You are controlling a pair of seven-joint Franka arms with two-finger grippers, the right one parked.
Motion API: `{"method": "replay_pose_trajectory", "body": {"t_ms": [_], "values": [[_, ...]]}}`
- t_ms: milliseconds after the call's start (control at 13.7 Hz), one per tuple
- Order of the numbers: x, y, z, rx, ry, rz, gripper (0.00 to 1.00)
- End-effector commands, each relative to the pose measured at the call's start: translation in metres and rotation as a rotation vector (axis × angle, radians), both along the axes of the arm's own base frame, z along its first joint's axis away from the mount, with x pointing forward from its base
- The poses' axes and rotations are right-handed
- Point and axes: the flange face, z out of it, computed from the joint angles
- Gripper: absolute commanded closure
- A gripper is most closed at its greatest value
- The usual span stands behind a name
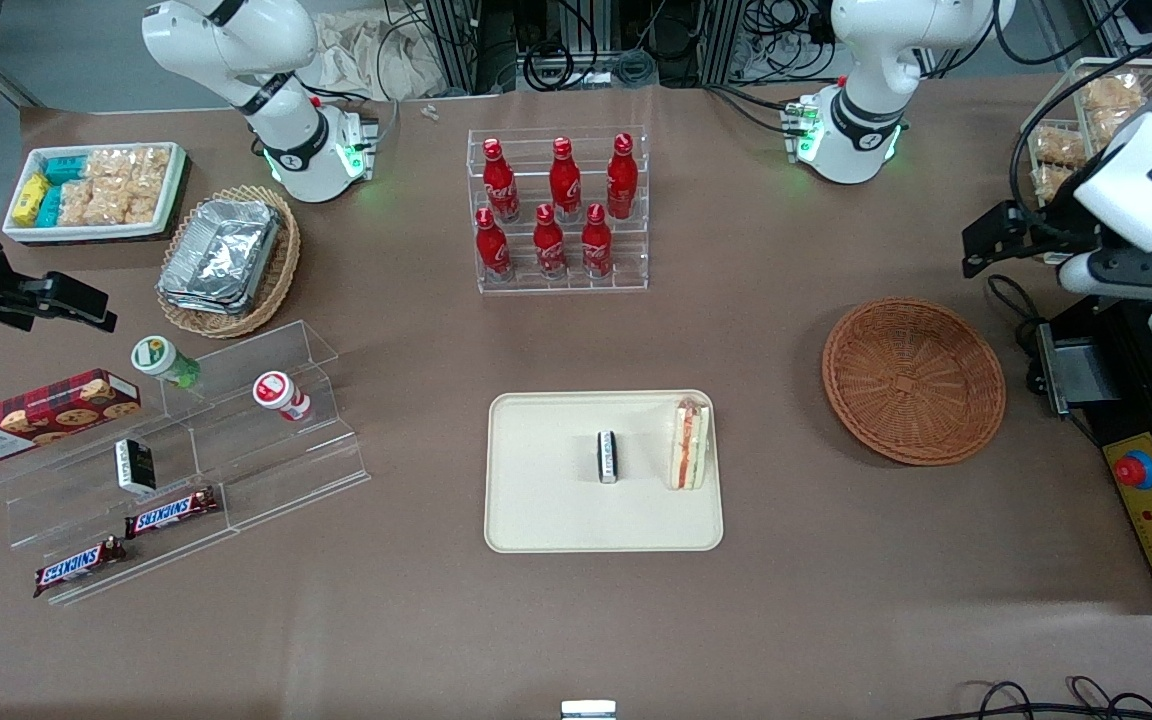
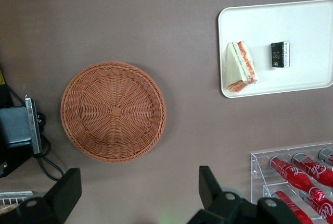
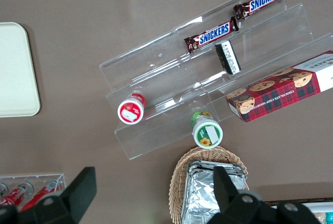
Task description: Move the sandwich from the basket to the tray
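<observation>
In the front view, the cream tray (image 1: 603, 470) sits at the lower centre of the frame and holds the sandwich (image 1: 689, 444), standing on edge near the tray's basket-side rim, with a small dark packet (image 1: 608, 457) near the tray's middle, apart from it. The reddish-brown basket (image 1: 913, 380) at centre right has nothing in it. At upper centre a clear rack (image 1: 561, 210) carries six red bottles (image 1: 564, 178). At upper left a paler wicker basket (image 1: 273, 299) holds foil trays, and a white bin (image 1: 96, 192) holds snack packets. Clear stepped shelves (image 1: 186, 450) at lower left carry two chocolate bars, two small cups and a cookie box. The working arm's gripper (image 1: 996, 240) hangs at the right edge of the frame, above the table and away from the basket. In the left wrist view, the gripper (image 2: 138, 190) has its jaws spread wide with nothing between them, over bare table just beside the basket (image 2: 113, 111); the sandwich (image 2: 242, 66) lies on the tray (image 2: 307, 31) next to the dark packet (image 2: 280, 54). In the right wrist view, the shelves (image 3: 208, 73) with their snacks fill the upper right, and a corner of the tray (image 3: 15, 73) shows at middle left.
</observation>
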Motion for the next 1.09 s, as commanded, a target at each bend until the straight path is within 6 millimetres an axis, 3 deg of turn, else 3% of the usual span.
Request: {"method": "replay_pose_trajectory", "body": {"t_ms": [0,365,583,1021], "values": [[0.001,-0.008,0.008,0.045,0.002,-0.006,0.00],[-0.009,-0.001,0.006,0.130,0.004,0.049,0.00],[-0.009,-0.018,0.007,0.115,-0.010,0.138,0.00],[-0.014,-0.017,0.011,0.098,-0.004,0.145,0.00]]}}
